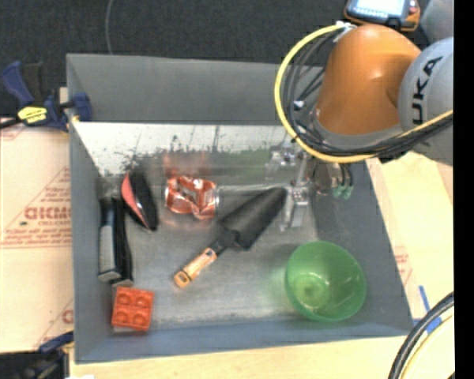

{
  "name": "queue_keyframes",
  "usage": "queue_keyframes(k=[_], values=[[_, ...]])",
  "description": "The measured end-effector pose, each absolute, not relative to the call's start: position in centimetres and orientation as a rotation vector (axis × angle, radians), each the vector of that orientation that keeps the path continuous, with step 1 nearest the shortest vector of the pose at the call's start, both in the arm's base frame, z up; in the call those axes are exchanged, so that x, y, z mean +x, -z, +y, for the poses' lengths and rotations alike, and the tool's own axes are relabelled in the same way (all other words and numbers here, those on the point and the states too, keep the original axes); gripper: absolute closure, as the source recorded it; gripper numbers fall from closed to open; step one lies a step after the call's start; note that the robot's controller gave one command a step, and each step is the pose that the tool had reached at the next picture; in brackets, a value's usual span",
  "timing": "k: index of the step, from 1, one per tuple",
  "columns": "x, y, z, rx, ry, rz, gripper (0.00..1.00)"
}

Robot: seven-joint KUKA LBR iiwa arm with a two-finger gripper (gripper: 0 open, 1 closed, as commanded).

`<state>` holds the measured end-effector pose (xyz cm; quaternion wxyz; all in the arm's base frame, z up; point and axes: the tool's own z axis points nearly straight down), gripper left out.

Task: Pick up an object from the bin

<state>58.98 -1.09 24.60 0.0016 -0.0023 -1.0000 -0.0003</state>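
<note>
Thing: you see a black scoop (249, 221) with a copper-orange handle, lying slantwise mid-bin (221, 93) | Place: its broad end lies by the end effector (295, 210), right of centre | End effector: you cannot tell its opening | Nearby: green bowl (325, 281) near right, crumpled red foil (192, 197) left | Writing: "UKA" on the arm (426, 77)

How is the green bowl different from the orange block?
The bowl is round and see-through green; the block is boxy and solid orange. The bowl looks bigger than the block. The bowl sits at the lower right of the bin in the view, the block at its lower left. Both rest on the bin floor.
</note>
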Motion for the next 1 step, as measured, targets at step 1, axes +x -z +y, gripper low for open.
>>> queue_keyframes(k=[1], values=[[59.13, -25.02, -1.10, -0.007, 0.000, -3.146, 0.00]])
